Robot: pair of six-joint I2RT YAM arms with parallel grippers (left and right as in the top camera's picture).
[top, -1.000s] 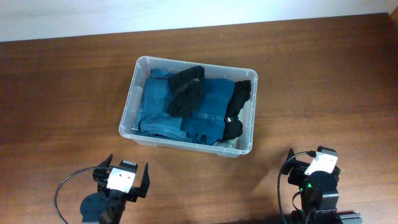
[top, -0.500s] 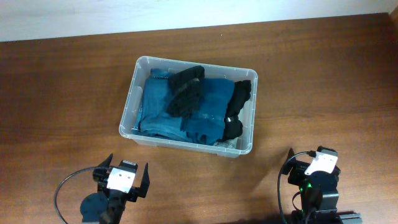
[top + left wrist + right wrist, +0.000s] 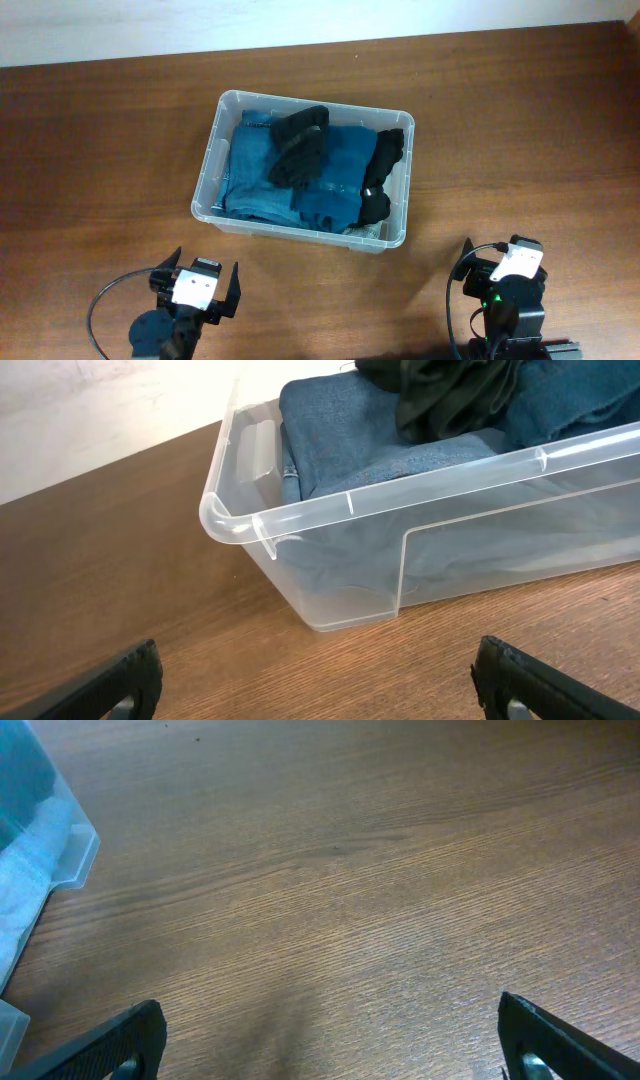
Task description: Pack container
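Observation:
The clear plastic container (image 3: 213, 160) stands in the middle of the table, filled with folded blue cloth (image 3: 335, 170) and black garments (image 3: 298, 150). In the left wrist view its near corner (image 3: 225, 525) shows with blue cloth (image 3: 370, 435) and dark fabric (image 3: 450, 395) inside. My left gripper (image 3: 197, 287) is open and empty at the front left, short of the container; its fingertips (image 3: 130, 680) frame bare wood. My right gripper (image 3: 503, 270) is open and empty at the front right. The right wrist view catches only the container's rim corner (image 3: 80, 850) at the left edge.
The brown wooden table (image 3: 520, 120) runs to a pale wall (image 3: 100, 25) along the far edge. Black cables loop beside both arm bases at the front edge.

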